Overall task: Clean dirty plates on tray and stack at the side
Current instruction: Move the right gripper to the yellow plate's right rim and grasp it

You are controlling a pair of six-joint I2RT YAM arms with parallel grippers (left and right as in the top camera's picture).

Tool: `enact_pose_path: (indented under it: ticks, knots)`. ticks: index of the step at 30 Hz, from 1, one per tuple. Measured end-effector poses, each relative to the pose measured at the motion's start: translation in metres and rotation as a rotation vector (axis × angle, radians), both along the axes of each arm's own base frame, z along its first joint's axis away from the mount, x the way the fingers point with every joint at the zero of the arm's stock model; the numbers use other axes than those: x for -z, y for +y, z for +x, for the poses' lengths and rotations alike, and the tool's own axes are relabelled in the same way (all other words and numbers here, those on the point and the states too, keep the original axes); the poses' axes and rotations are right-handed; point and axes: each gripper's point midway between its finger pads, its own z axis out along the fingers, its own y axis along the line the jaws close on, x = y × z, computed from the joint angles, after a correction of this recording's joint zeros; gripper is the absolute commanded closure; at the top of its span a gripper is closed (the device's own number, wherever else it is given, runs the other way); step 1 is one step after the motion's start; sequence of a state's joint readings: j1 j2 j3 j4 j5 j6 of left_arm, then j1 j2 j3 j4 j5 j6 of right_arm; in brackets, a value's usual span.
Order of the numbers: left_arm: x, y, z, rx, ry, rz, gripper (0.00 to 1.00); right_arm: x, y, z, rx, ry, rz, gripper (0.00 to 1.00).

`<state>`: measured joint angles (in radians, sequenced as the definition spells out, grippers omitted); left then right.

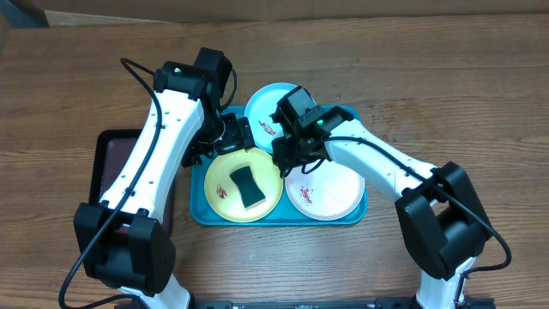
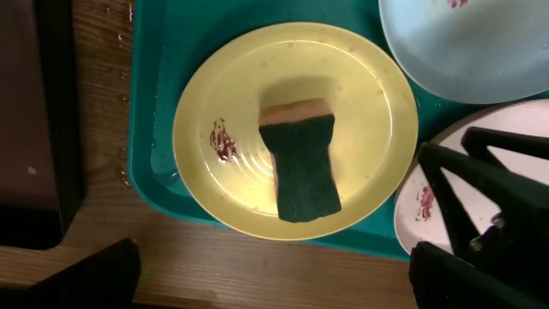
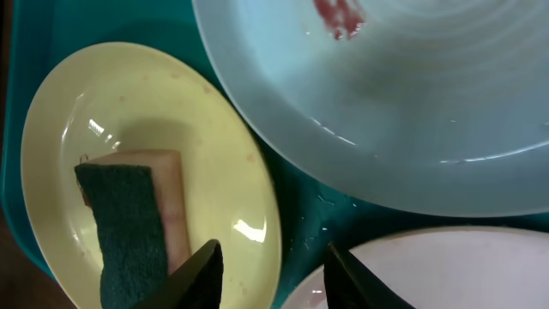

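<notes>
The teal tray [image 1: 199, 215] lies on the table [image 1: 446, 77] and carries my three plates: light blue plate [image 1: 268, 105] at the far side, yellow-green plate [image 1: 225, 178] near left, white plate [image 1: 334, 196] near right. A green-faced sponge [image 1: 247, 187] rests flat on the yellow-green plate, long axis running roughly far-to-near. My left claw [image 1: 225, 142] hangs spread wide and empty just above that plate's far rim, so the sponge lies directly nearward of it. My right claw [image 3: 273, 275] stands part-open, gripping nothing, over the gap between all three plates, the sponge to its left. I judge the left arm nearer.
</notes>
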<state>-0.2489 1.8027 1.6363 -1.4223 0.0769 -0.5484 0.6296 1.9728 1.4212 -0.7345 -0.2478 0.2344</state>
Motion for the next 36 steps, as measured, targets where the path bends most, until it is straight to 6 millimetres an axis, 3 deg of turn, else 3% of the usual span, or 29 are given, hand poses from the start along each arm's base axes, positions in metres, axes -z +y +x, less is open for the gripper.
enact_pose_path:
  ticks: [6, 12, 20, 30, 36]
  knots:
    - [0.000, 0.000, 0.000, 0.000, 0.001, 0.000, 0.00, 0.007, 0.014, -0.005, -0.049, -0.017, 0.000, 0.63]
    - [0.000, 0.000, -0.001, 0.000, 0.003, 0.001, 0.00, 0.028, 0.007, -0.008, -0.049, 0.007, -0.061, 0.62]
    - [0.000, 0.000, -0.001, 0.000, 0.003, 0.001, 0.00, 0.029, 0.005, -0.007, -0.058, -0.005, -0.075, 0.63]
    - [0.000, 0.000, -0.001, 0.000, 0.003, 0.001, 0.00, 0.044, 0.003, -0.009, -0.071, 0.017, -0.099, 0.82]
    - [0.000, 0.000, -0.001, 0.000, 0.003, 0.001, 0.00, 0.044, 0.003, -0.009, -0.070, 0.014, -0.098, 0.85]
